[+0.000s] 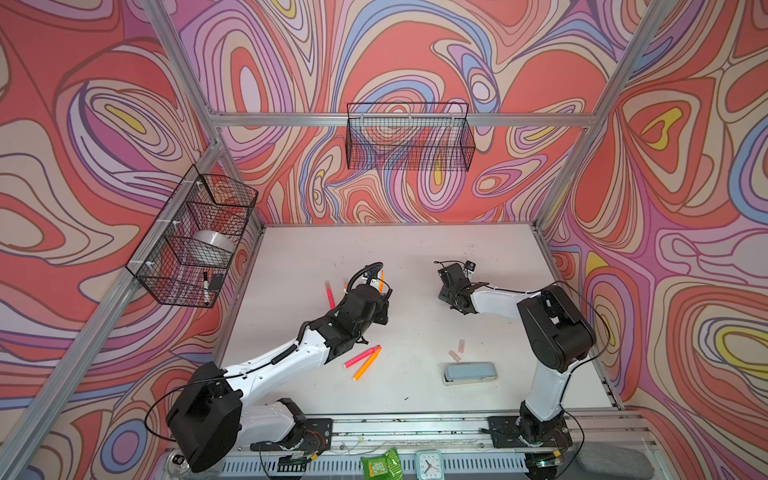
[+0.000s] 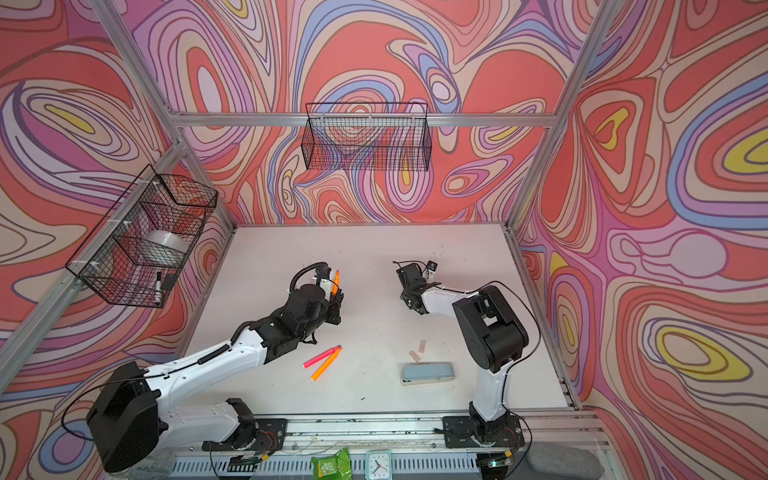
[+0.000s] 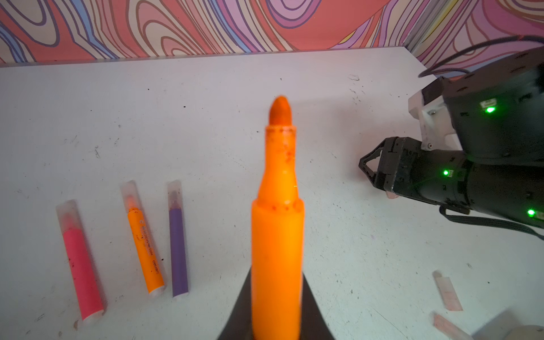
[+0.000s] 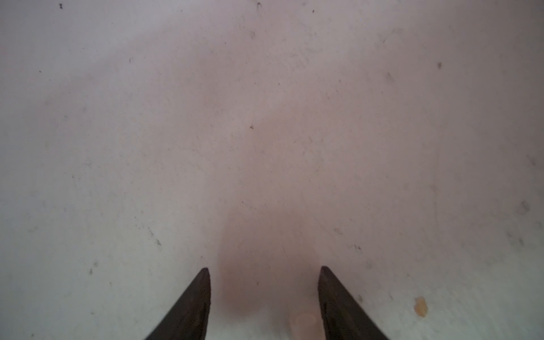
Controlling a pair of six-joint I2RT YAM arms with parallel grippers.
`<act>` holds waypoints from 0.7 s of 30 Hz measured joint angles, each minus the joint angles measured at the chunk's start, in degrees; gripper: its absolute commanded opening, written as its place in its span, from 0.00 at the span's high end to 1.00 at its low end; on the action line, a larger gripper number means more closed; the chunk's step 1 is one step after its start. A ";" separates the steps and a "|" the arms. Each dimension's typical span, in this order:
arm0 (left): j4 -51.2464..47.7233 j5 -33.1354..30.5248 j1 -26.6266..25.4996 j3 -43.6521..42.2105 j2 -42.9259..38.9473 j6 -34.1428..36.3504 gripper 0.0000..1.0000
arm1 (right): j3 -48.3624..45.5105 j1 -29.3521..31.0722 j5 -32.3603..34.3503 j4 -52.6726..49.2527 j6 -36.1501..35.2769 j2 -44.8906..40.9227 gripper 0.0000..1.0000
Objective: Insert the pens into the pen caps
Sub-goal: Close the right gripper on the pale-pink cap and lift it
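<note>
My left gripper (image 3: 276,297) is shut on an uncapped orange pen (image 3: 277,217), its tip pointing away; the tip shows in both top views (image 1: 380,279) (image 2: 336,277). A pink pen (image 3: 79,265), an orange one (image 3: 144,250) and a purple one (image 3: 178,244), all capped, lie side by side. An uncapped pink pen (image 1: 360,356) and an orange pen (image 1: 366,363) lie mid-table. My right gripper (image 4: 264,270) (image 1: 449,297) is low over the table, jaws apart, with a pale pen cap (image 4: 304,322) between them, close to one finger. Two loose caps (image 1: 461,345) (image 1: 454,355) lie further forward.
A grey-blue stapler (image 1: 469,373) lies in front of the loose caps. A wire basket (image 1: 191,241) on the left wall holds a tape roll and a black-capped marker (image 1: 206,286). Another wire basket (image 1: 409,137) hangs on the back wall. A clock (image 1: 428,465) and a green packet (image 1: 378,465) sit below the table's front edge.
</note>
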 measured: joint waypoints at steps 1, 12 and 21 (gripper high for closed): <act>0.00 0.00 0.00 0.00 0.00 0.00 1.00 | 0.15 0.00 0.02 -0.52 0.00 0.00 0.40; 0.00 0.28 0.00 0.00 0.00 0.00 1.00 | 0.72 0.00 0.59 -5.99 -1.95 -0.52 0.56; 0.00 0.42 0.00 0.00 -0.02 0.00 1.00 | 2.19 0.00 0.07 -9.35 -3.67 -0.09 0.64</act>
